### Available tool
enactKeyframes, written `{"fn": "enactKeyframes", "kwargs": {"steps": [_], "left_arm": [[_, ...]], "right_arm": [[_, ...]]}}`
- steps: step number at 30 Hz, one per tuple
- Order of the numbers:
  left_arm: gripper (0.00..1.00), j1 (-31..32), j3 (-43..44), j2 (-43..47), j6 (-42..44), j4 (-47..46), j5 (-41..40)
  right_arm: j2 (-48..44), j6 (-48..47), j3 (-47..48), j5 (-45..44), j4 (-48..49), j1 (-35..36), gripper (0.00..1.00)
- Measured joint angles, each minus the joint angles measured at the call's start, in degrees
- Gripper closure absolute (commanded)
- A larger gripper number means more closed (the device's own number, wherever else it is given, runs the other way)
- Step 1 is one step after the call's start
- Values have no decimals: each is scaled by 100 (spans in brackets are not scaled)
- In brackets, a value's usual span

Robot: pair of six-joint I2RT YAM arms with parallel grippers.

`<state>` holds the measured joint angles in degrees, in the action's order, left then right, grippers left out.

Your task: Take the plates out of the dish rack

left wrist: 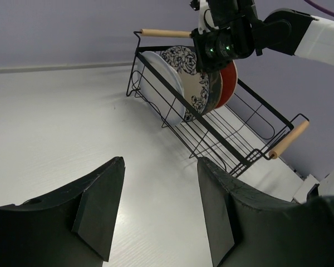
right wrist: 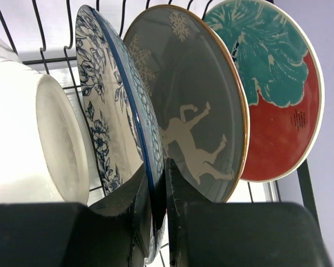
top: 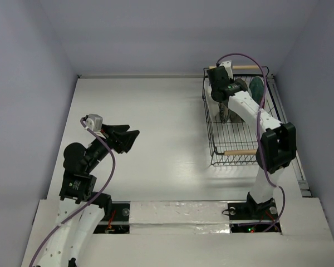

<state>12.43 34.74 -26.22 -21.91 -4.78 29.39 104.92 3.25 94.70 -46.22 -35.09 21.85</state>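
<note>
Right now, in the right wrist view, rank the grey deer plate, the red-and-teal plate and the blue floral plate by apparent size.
1. The grey deer plate, broadest face showing.
2 and 3, unranked: the red-and-teal plate, partly hidden, and the blue floral plate, nearly edge-on, look too close to rank.

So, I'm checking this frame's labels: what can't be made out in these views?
Right wrist: where the floral plate, grey plate and red-and-teal plate seat in the dish rack; fingers and bottom edge cut it off.
Same view: the pale plate, washed out, cropped by the left edge.
Top view: most of the rack's contents, under the right arm.
Left wrist: the grey plate's face, behind the floral plate.
</note>
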Motion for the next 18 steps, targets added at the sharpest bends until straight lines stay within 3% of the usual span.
{"fn": "enactKeyframes", "kwargs": {"steps": [18], "left_arm": [[48,262,2,175,42,166,-286]], "right_arm": [[-221,-354,402,-793,-343,308,100]]}}
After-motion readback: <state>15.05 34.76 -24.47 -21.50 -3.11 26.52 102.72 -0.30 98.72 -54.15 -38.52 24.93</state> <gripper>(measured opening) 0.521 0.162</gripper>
